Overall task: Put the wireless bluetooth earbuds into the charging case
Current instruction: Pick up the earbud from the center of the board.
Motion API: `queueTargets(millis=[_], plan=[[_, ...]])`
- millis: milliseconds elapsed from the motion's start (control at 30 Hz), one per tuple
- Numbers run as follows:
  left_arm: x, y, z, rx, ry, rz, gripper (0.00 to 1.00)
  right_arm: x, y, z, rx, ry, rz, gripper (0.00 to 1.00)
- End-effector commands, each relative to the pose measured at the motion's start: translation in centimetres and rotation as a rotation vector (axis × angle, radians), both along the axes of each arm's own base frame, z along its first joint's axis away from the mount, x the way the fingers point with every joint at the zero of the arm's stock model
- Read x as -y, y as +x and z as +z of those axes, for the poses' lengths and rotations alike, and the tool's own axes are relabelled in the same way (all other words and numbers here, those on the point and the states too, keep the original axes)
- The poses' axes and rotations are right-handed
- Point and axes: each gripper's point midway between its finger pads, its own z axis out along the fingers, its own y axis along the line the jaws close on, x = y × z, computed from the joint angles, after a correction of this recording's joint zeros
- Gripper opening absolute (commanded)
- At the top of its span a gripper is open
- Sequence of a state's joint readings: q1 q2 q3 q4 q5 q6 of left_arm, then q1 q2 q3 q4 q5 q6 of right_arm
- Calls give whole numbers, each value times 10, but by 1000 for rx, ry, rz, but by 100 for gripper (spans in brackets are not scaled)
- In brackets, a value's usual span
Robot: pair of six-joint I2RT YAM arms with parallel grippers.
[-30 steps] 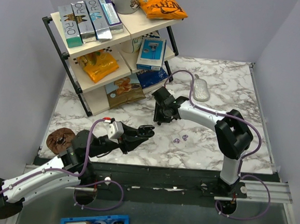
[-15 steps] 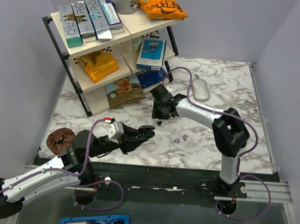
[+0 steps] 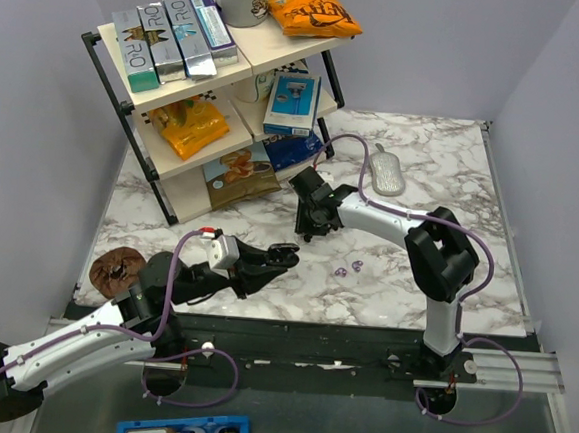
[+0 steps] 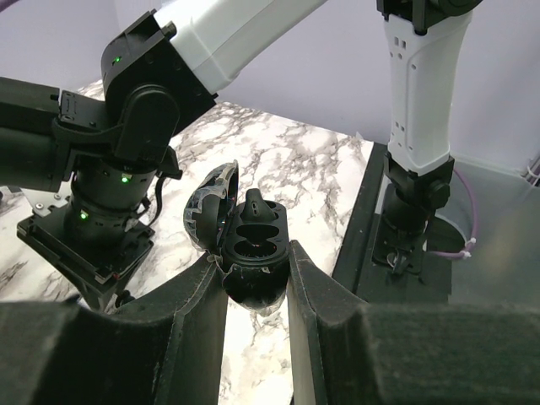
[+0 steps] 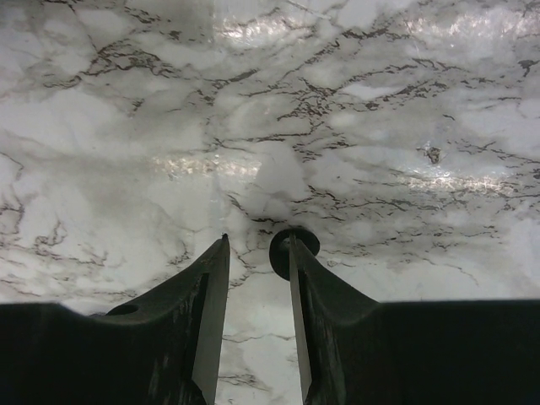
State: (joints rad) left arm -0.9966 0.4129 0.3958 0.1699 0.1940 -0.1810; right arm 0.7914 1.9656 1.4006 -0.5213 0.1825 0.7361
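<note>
My left gripper (image 4: 251, 255) is shut on a black clamshell charging case (image 4: 253, 240), held off the table with its lid open. Two empty wells show in the case, and a small black piece sits at its far end. In the top view this case (image 3: 284, 249) hangs at the front left. My right gripper (image 5: 257, 242) is open and points down at the marble, nothing between its fingers. A black ring-like earbud (image 5: 283, 251) lies at its right fingertip, partly hidden behind it. Two translucent purple earbuds (image 3: 348, 269) lie on the table to the right of the case.
A three-tier shelf (image 3: 220, 81) with boxes and snack bags stands at the back left, close behind the right gripper (image 3: 307, 228). A pale grey-lavender oval object (image 3: 387, 172) lies at the back. A brown round item (image 3: 115, 268) sits at the table's left front edge.
The right arm has shifted slightly left and back over the black earbud. The left arm and the held case have not moved.
</note>
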Motion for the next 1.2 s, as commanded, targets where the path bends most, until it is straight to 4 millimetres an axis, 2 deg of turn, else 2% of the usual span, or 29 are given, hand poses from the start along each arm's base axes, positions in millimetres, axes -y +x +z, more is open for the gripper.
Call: queueTargets(millis=[0, 233, 400, 567, 733, 967, 1167], plan=[[1, 0, -2, -4, -1, 0, 0, 12, -4, -16, -20, -41, -27, 42], [3, 0, -3, -7, 3, -8, 0, 17, -9, -21, -30, -52, -21, 42], [3, 0, -5, -12, 8, -7, 0, 21, -12, -27, -44, -80, 5, 35], [2, 0, -4, -9, 5, -4, 0, 37, -22, -35, -67, -153, 36, 30], [3, 0, -3, -7, 3, -5, 0, 55, -32, -42, -83, -219, 58, 30], [2, -1, -2, -11, -2, -9, 0, 75, -36, -40, -70, -303, 86, 30], [3, -2, 0, -15, -10, -12, 0, 78, -34, -39, -54, -322, 95, 26]])
